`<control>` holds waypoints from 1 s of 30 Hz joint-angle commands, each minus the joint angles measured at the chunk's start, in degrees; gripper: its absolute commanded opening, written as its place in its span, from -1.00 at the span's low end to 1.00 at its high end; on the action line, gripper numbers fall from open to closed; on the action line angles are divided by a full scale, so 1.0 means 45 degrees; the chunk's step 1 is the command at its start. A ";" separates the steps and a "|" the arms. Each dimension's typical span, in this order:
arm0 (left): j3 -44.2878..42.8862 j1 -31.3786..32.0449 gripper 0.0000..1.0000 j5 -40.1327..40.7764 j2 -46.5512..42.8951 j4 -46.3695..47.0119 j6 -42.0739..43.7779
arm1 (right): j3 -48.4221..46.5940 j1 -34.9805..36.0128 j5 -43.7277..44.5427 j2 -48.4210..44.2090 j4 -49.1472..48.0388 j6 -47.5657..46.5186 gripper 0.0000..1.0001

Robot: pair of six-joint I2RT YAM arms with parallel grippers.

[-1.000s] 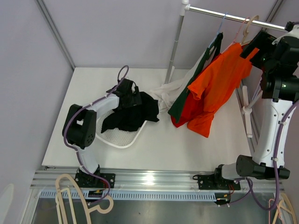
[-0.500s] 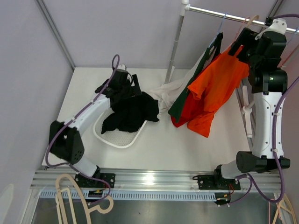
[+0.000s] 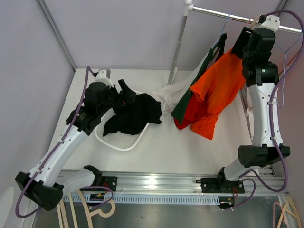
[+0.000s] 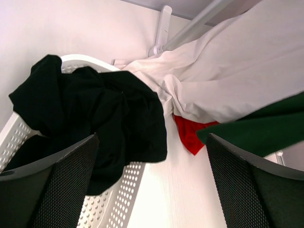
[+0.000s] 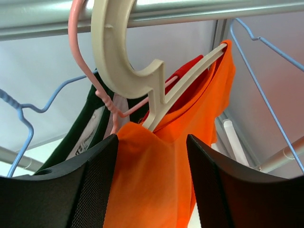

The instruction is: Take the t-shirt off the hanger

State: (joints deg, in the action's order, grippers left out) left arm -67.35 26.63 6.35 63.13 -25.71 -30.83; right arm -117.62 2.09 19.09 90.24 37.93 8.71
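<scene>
Right end effector (image 5: 152, 145) moved to curved cream hanger (image 5: 116, 52), jaws apart astride orange t-shirt (image 5: 156, 194).

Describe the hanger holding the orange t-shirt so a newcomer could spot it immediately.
Look up to the metal rail at the far right. Among the hangers hooked on it, this cream hanger carries the orange t-shirt. Its hook is thick, flat plastic, unlike the thin pink hanger and blue wire hangers beside it.
</scene>
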 commanded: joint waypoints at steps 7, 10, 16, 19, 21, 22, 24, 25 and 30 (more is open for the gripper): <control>0.1022 0.0097 0.99 0.0093 -0.2173 -0.0223 0.0464 | -0.0736 0.0512 0.1947 0.0474 -0.1437 -0.0763 0.24; 0.1197 0.0078 0.99 -0.0004 -0.2330 -0.0321 0.0523 | -0.0795 0.0649 0.2572 0.0495 -0.1827 -0.1056 0.24; 0.1392 0.0097 0.99 -0.0239 -0.2447 -0.0263 0.0523 | -0.0873 0.0728 0.3276 0.0611 -0.2530 -0.1544 0.24; 0.1568 0.0097 0.99 -0.0298 -0.2545 -0.0184 0.0600 | -0.0971 0.0728 0.3355 0.0767 -0.2784 -0.1681 0.20; 0.1588 0.0097 0.99 -0.0259 -0.2526 -0.0165 0.0659 | -0.1185 0.0728 0.3355 0.0904 -0.2843 -0.1759 0.14; 0.1627 0.0078 0.99 -0.0239 -0.2506 -0.0261 0.0660 | -0.1244 0.0728 0.3394 0.1021 -0.2882 -0.1798 0.12; 0.1588 0.0097 0.99 -0.0220 -0.2448 -0.0281 0.0718 | -0.1264 0.0728 0.3472 0.1216 -0.3135 -0.1896 0.09; 0.1588 0.0078 0.99 -0.0220 -0.2467 -0.0301 0.0718 | -0.1245 0.0728 0.3453 0.1256 -0.3233 -0.1877 0.08; 0.1666 0.0097 0.99 -0.0258 -0.2370 -0.0145 0.0777 | -0.1264 0.0728 0.3686 0.1685 -0.3760 -0.1877 0.02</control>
State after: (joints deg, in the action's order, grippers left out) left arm -60.10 26.68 5.80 52.90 -27.57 -28.82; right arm -121.34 5.08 33.74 96.79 25.06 1.19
